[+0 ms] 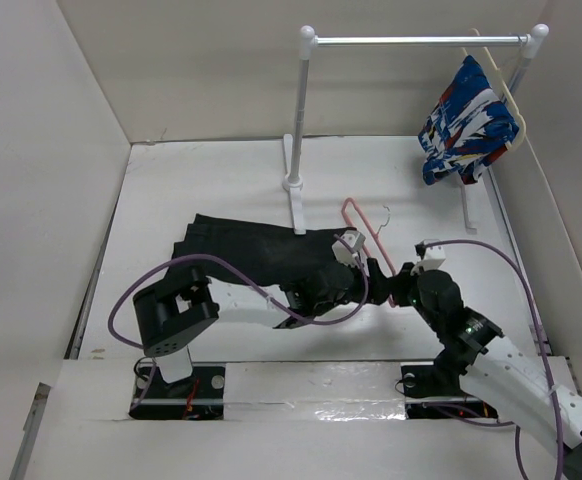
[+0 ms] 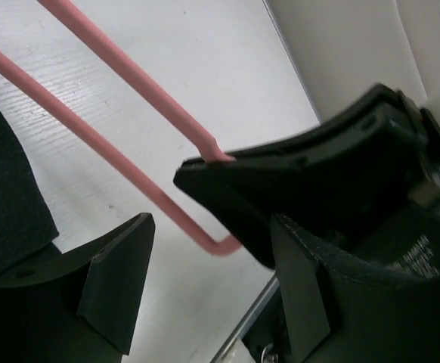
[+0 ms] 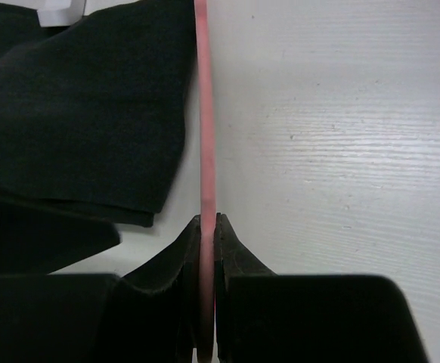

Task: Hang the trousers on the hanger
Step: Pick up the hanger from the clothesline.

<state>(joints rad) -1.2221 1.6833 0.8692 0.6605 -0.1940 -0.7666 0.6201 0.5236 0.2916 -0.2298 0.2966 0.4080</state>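
Note:
The black trousers [image 1: 241, 255] lie spread on the table, left of centre. The thin pink hanger [image 1: 359, 218] is held tilted at their right edge. My right gripper [image 1: 396, 282] is shut on the hanger's lower end; in the right wrist view its jaws [image 3: 207, 227] pinch the pink bar [image 3: 202, 136], with trouser cloth [image 3: 76, 113] to the left. My left gripper [image 1: 356, 268] hovers at the trousers' right edge beside the hanger. In the left wrist view it [image 2: 212, 295] stands open over bare table, holding nothing. The hanger's corner [image 2: 224, 246] lies just beyond its fingers [image 2: 122, 280].
A white clothes rack [image 1: 416, 41] stands at the back, one post base [image 1: 293, 185] just behind the trousers. A blue, white and red patterned garment [image 1: 466, 120] hangs from it on a cream hanger at the right. White walls close in the left, back and right.

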